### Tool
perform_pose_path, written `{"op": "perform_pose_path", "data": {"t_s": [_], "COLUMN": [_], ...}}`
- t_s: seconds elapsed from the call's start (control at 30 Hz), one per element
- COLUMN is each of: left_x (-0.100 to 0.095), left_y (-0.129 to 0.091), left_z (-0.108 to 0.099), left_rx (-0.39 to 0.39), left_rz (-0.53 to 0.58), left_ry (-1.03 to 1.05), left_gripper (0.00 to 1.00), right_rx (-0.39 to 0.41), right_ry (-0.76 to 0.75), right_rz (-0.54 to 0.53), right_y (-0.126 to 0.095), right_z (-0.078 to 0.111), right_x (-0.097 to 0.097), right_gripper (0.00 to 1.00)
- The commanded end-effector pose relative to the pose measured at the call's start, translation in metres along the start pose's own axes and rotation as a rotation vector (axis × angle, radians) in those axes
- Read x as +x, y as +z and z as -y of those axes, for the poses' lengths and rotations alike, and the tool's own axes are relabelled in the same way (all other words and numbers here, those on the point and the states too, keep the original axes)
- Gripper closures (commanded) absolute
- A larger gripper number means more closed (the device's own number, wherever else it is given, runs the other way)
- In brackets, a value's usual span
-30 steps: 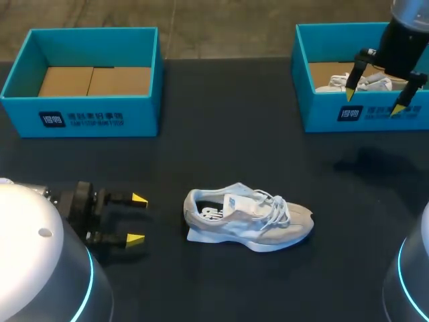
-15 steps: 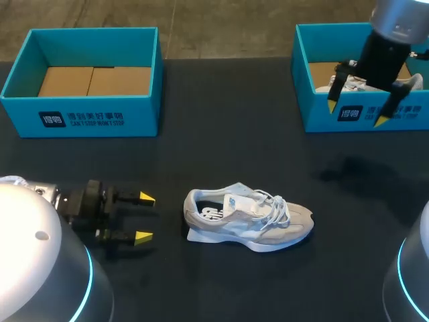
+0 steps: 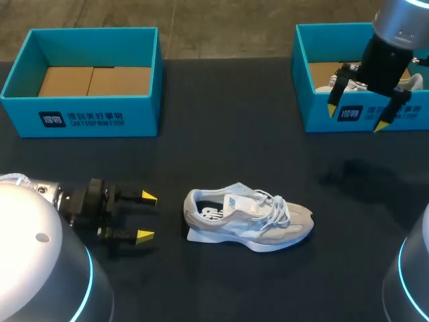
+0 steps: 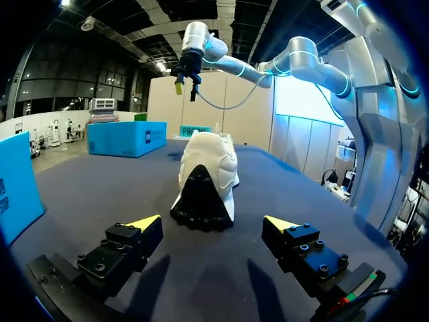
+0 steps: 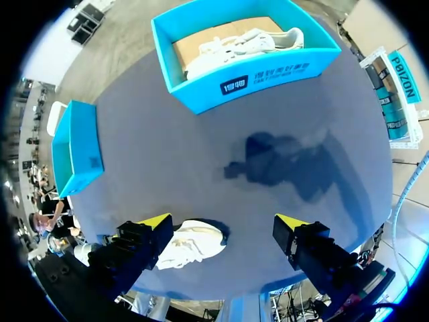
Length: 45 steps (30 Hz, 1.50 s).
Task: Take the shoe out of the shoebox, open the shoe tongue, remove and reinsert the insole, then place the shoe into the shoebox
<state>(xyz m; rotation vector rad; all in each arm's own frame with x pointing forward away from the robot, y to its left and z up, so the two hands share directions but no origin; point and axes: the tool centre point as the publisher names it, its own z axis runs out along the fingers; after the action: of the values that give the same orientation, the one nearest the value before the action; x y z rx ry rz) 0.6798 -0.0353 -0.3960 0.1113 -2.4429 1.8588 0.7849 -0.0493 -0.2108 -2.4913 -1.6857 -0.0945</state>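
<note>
Shoe [image 3: 248,225] lay upright on the table [image 3: 221,154]. Left gripper [image 3: 146,217] sat just behind the shoe's heel, fingers spread wide, holding nothing. Right gripper [image 3: 356,117] hung well beyond the shoe's toe, above the table in front of a shoebox [image 3: 318,119], likewise wide and empty.

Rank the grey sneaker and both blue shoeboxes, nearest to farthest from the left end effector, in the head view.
1. Grey sneaker, just ahead of the left end effector.
2. Left shoebox, far left.
3. Right shoebox, far right, holding another shoe.
</note>
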Motion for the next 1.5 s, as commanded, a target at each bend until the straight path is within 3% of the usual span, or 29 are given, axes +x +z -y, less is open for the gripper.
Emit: {"op": "perform_pose_path", "data": {"t_s": [0.03,0.53,0.93,1.5], "left_x": [0.002,-0.009,-0.015,-0.011], "left_y": [0.004,0.022,0.030,0.040], "left_z": [-0.002,0.003,0.003,0.005], "left_rx": [0.001,0.009,0.008,0.017], "left_rz": [0.012,0.017,0.001,-0.013], "left_ry": [0.005,-0.001,-0.014,-0.019], "left_gripper": [0.00,0.00,0.00,0.00], "right_rx": [-0.001,-0.004,0.049,-0.030], "right_ry": [0.000,-0.004,-0.082,-0.215], "right_rz": [-0.003,-0.008,0.036,0.040], "right_y": [0.001,0.001,0.034,0.044], "right_z": [0.000,0.002,0.041,0.075], "right_x": [-0.001,0.003,0.037,0.039], "right_gripper": [0.00,0.00,0.00,0.00]}}
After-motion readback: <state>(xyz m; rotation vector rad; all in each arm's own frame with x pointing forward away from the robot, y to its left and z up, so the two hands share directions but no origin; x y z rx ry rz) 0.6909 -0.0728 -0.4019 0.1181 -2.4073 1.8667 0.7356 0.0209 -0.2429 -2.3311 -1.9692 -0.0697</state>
